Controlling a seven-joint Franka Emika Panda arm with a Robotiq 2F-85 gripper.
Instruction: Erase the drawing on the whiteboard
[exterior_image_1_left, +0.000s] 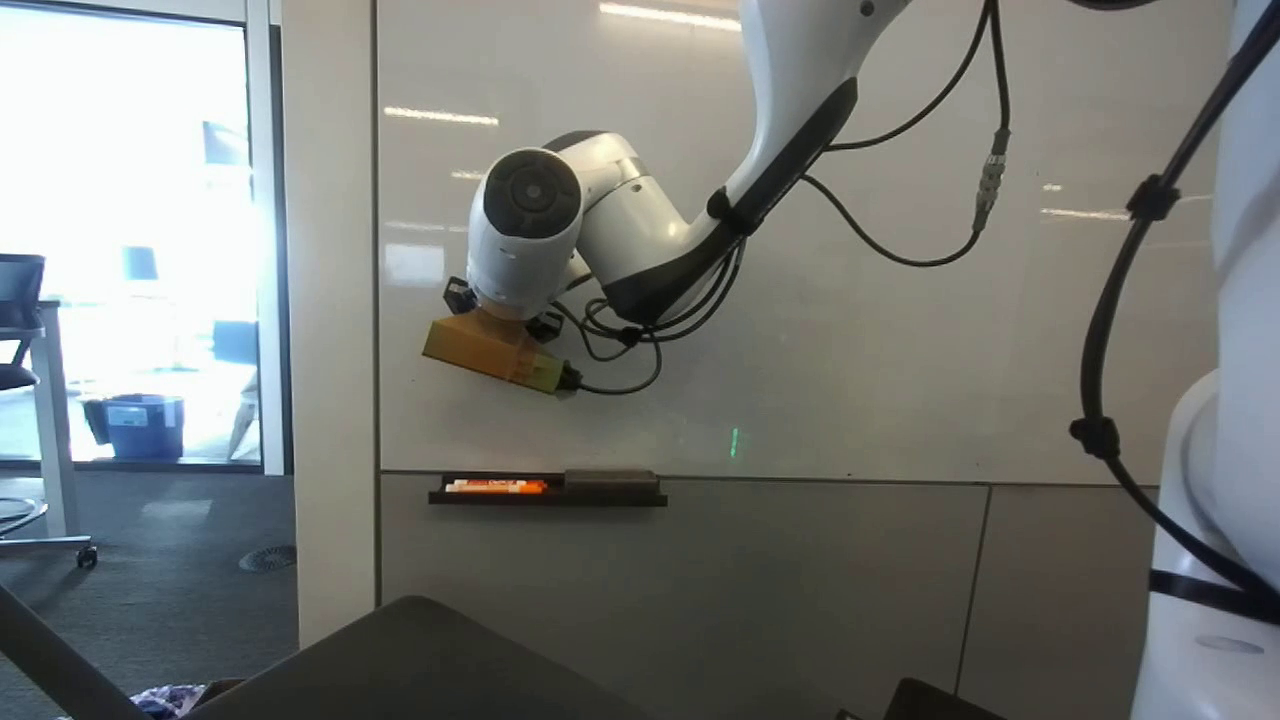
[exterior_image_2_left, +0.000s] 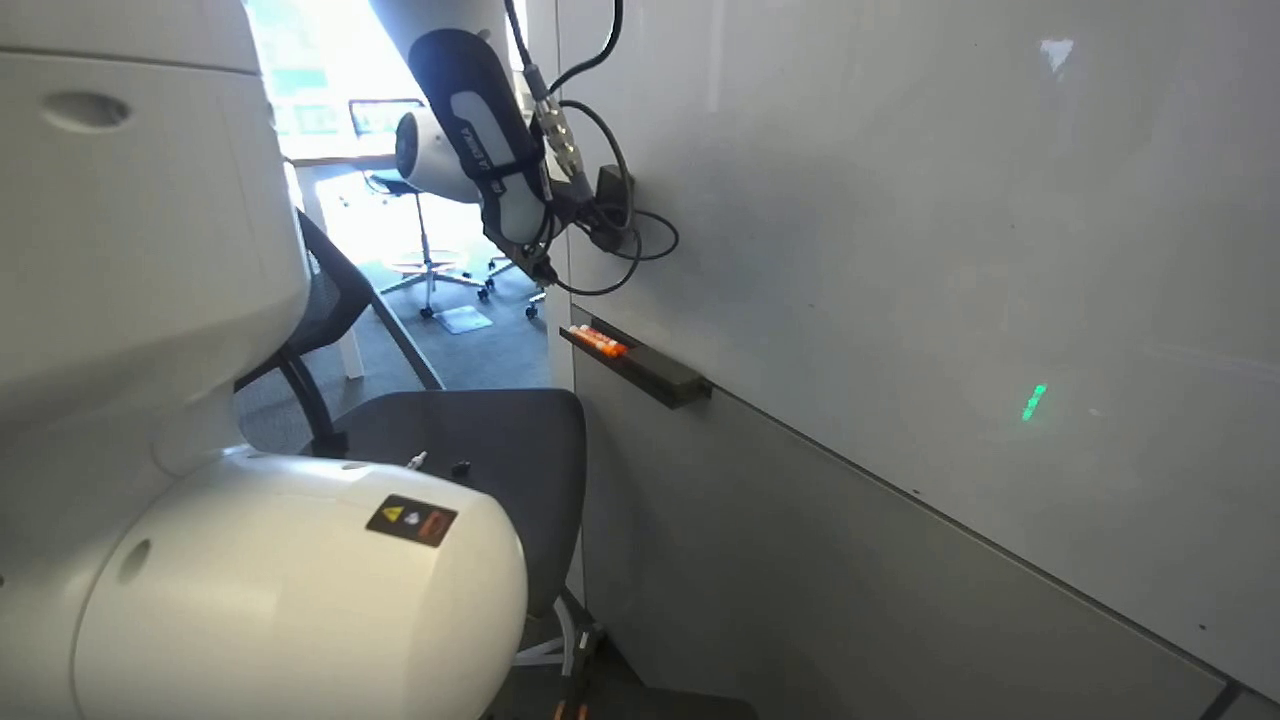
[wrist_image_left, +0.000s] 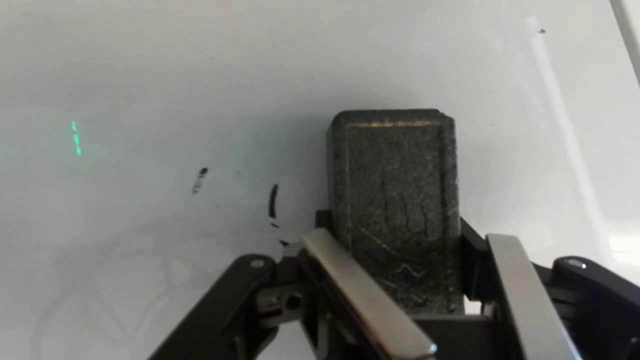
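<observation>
Leftmost in an exterior view was a tall, bright glass window (exterior_image_1_left: 110, 200), a blue plastic bin (exterior_image_1_left: 150, 425) showing low in it. A plain beige upright post (exterior_image_1_left: 330, 310) came next, and beside it began the large, glossy white wall-mounted whiteboard (exterior_image_1_left: 850, 340), which stretched far to the right and carried several light reflections (exterior_image_1_left: 440, 117). In front of its left part hung the white-and-black jointed robot arm (exterior_image_1_left: 640, 230), with an amber box-shaped housing (exterior_image_1_left: 490, 350) tilted at its end. Under these, along the whiteboard's lower edge, a narrow black tray (exterior_image_1_left: 560, 498) held orange-and-white markers (exterior_image_1_left: 495, 487), with a dark grey chair seat (exterior_image_1_left: 420, 660) farther below. Farther right, a short, bright green streak (exterior_image_1_left: 734, 443) showed low on the whiteboard, above a matte dark grey wall panel (exterior_image_1_left: 730, 580).

In the wrist view a green streak also stood at the left, followed by a small black smudge (wrist_image_left: 200, 179) and a curved black stroke (wrist_image_left: 273, 201) on the whiteboard. Just right of that stroke, the black-and-metal two-fingered hand (wrist_image_left: 395, 240) was clamped on a charcoal rectangular eraser (wrist_image_left: 400, 165), one finger against each long side. The eraser was close to the whiteboard; whether it touched the surface, I could not tell. Beyond it, farther right, a long pale streak (wrist_image_left: 570, 125) ran down the whiteboard.
</observation>
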